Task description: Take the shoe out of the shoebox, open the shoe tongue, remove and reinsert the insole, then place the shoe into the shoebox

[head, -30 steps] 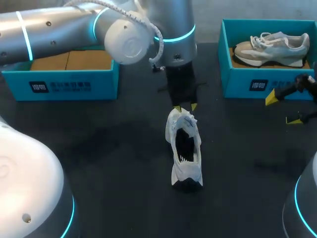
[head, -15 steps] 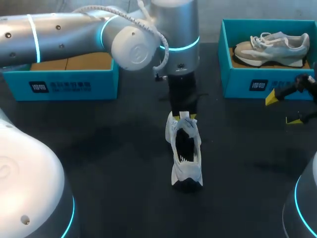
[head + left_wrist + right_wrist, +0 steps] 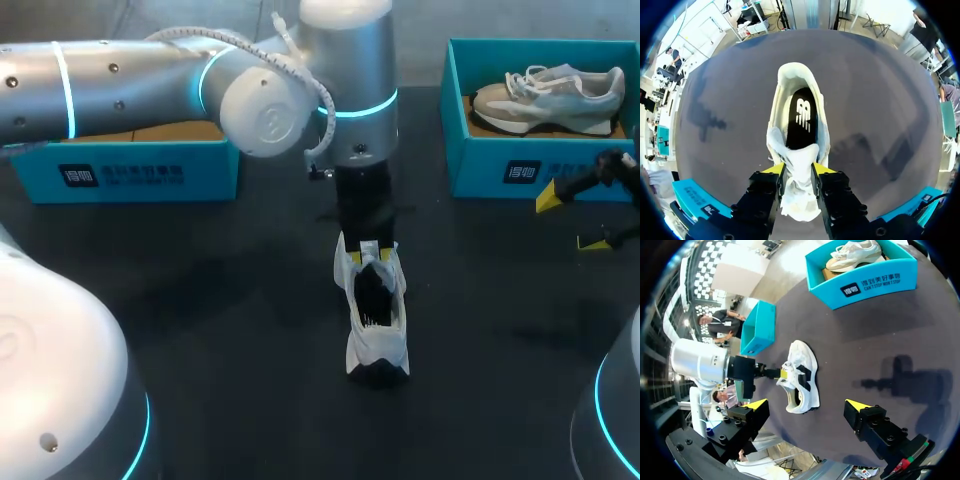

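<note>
A white shoe (image 3: 372, 310) stands on the dark desk (image 3: 200, 330), out of its box, heel toward the robot and toe pointing away. Its black insole (image 3: 801, 120) shows through the open collar and carries a white logo mark. At the far end of that opening the left hand (image 3: 799, 169) is clenched on the tongue (image 3: 799, 162), one yellow tip pressed to each side of the pale fabric. Opening the tongue looks to be the step in hand, and it should go best with a slow draw up and toward the toe, firm enough that the fabric does not slip free, gentle enough that the light shoe neither tips nor slides. The laces may resist. The right hand (image 3: 572, 222), released with its fingers wide apart, hangs well apart from the shoe at the desk's right side and could steady the heel if needed. Farthest back sit two teal boxes: the left shoebox (image 3: 150, 170), showing a bare cardboard floor, and the right shoebox (image 3: 520, 165), holding a second sneaker (image 3: 548, 98). Each front wall bears a dark label with white lettering, not transcribed here.
</note>
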Available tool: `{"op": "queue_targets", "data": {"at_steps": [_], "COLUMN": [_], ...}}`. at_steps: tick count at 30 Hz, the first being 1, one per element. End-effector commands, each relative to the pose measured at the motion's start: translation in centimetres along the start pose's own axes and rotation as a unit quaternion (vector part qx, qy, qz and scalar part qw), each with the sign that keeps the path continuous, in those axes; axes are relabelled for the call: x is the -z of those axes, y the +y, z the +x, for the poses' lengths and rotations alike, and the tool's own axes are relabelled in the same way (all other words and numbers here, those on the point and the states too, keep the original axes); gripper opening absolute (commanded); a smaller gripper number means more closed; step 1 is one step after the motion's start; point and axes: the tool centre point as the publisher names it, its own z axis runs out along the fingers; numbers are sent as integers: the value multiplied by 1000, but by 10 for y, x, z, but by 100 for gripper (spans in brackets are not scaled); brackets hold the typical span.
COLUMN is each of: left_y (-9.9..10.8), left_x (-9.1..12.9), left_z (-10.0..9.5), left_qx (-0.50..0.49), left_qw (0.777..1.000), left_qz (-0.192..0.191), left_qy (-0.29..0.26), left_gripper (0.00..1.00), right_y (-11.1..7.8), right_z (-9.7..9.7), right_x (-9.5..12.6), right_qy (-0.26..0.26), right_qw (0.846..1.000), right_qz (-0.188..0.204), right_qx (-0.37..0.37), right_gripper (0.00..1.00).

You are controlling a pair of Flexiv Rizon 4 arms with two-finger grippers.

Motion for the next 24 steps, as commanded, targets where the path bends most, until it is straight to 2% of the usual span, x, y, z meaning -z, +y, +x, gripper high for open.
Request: {"op": "queue_targets", "data": {"at_steps": [1,8,14,18,24], "left_y": [-1,-7,-5,-2,3], "left_x": [-8,16,31,25,0], "left_z": [-1,2,-3,-11,-19], "left_qx": [-2,-9,-11,-13,-13], "left_qw": [1000,1000,999,999,1000], "left_qz": [4,-19,-34,-35,-21], "left_qy": [0,-11,-17,-21,-5], "left_gripper": [31,31,31,26,26], "right_y": [0,0,0,0,0], "right_z": [0,0,0,0,0], "right_x": [-1,-1,-1,-1,-1], "right_qy": [-2,-2,-2,-2,-2], "right_qw": [1000,1000,1000,1000,1000], "right_qz": [0,0,0,0,0], "right_qx": [-1,-1,-1,-1,-1], "right_gripper": [100,100,100,100,100]}}
